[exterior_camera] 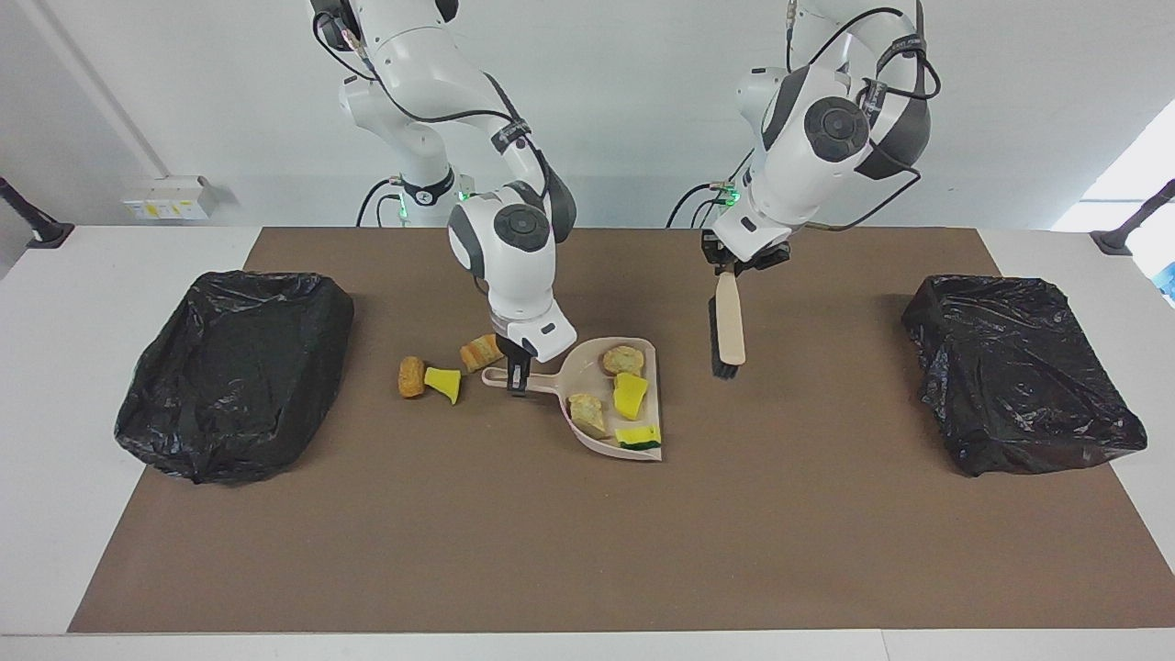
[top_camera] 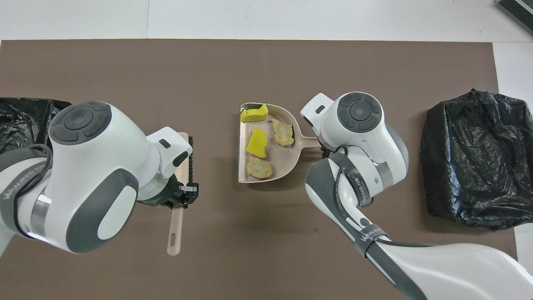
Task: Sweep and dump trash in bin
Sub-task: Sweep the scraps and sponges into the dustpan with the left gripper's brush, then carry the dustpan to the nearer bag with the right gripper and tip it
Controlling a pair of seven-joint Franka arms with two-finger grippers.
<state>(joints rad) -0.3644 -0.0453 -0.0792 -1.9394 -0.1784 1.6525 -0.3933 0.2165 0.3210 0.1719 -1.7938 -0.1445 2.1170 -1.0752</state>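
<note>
The beige dustpan (exterior_camera: 580, 365) is held just above the brown mat at mid-table and holds several trash scraps: two bread-like chunks (exterior_camera: 622, 359) and two yellow sponge pieces (exterior_camera: 630, 395). It also shows in the overhead view (top_camera: 288, 161). My right gripper (exterior_camera: 519, 375) is shut on the dustpan's handle (top_camera: 308, 142). Three more scraps lie on the mat beside the handle, toward the right arm's end: an orange chunk (exterior_camera: 411, 376), a yellow sponge piece (exterior_camera: 444, 383) and a bread chunk (exterior_camera: 480, 352). My arm hides them in the overhead view. My left gripper (exterior_camera: 734, 262) is shut on the beige hand brush (exterior_camera: 730, 321), beside the dustpan's open mouth.
A bin lined with a black bag (exterior_camera: 237, 372) stands at the right arm's end of the table, and also shows in the overhead view (top_camera: 476, 158). A second black-bagged bin (exterior_camera: 1023, 372) stands at the left arm's end. The brown mat (exterior_camera: 587, 551) covers the middle.
</note>
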